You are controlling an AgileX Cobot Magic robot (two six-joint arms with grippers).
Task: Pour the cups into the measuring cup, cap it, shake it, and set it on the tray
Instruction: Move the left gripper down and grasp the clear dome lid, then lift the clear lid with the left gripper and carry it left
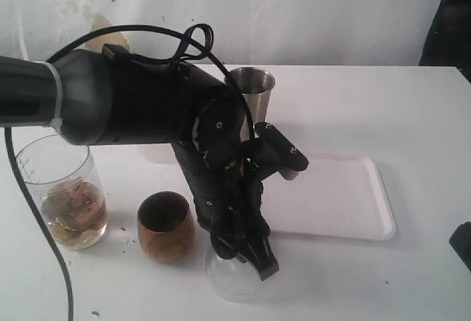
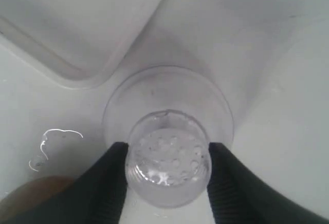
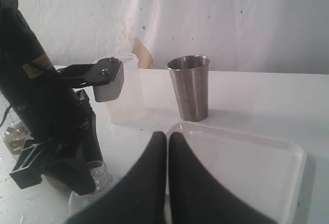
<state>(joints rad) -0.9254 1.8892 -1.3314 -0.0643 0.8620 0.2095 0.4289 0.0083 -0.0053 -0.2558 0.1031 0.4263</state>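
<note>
At worktop front, left tool clamped on clear domed lid just beside tray. Right tool fingers together, empty. Measuring cup stands far left, wooden cup near it.

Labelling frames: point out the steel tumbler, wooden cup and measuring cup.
Steel tumbler (image 1: pixel 259 106), exterior view, side wall.
Wooden cup (image 1: pixel 165 236), exterior view, outer wall.
Measuring cup (image 1: pixel 62 188), exterior view, side wall.

Stained white cloth backdrop behind white table.
</note>
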